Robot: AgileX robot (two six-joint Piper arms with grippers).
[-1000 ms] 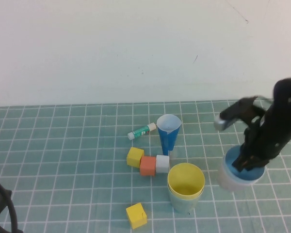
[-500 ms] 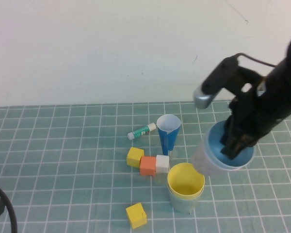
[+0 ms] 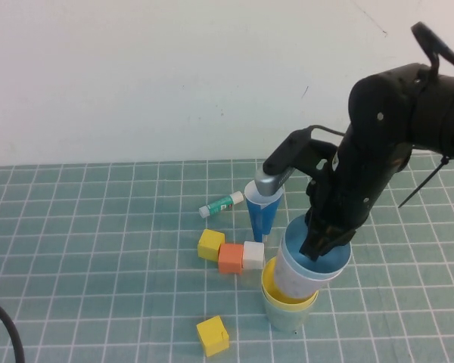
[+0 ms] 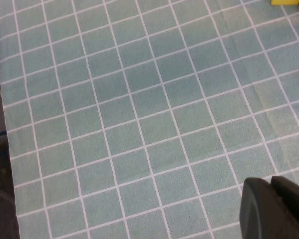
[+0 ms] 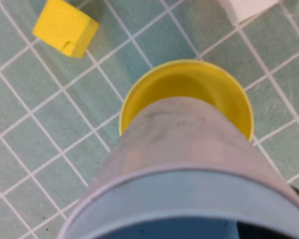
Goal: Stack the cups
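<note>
Blue cup (image 3: 312, 261): held by the rim in the right tool, tilted, the pink cup's base just above or just inside the mouth of the yellow cup; in the right wrist view the pink cup (image 5: 189, 169) covers most of the yellow opening.
Yellow cup (image 3: 289, 291): upright on the surface, near the front edge; it appears to sit inside a pale green cup (image 3: 287, 318), so two cups look already nested.
Pink cup: around the blue cup, held with it over the yellow cup.
Right tool (image 3: 323, 240): narrowly closed, pinching the blue and pink cups' walls, one finger inside the cup.
Left tool (image 4: 276, 206): fingers pressed together, holding nothing, parked high over bare mat at the left front, well apart from the cups.
Step in hand: judged to be seating the blue and pink cups into the stack.
Next move calls for: levelling the blue and pink cups, centring them over the yellow rim, lowering straight, then releasing.
Risk: tilted entry could catch the rim and tip the stack.
Nearby: dark blue cone cup (image 3: 262, 206), white block (image 3: 253, 255), orange block (image 3: 231, 258), two yellow blocks (image 3: 210, 244), glue stick (image 3: 220, 204), on the green gridded surface (image 3: 98, 227).
</note>
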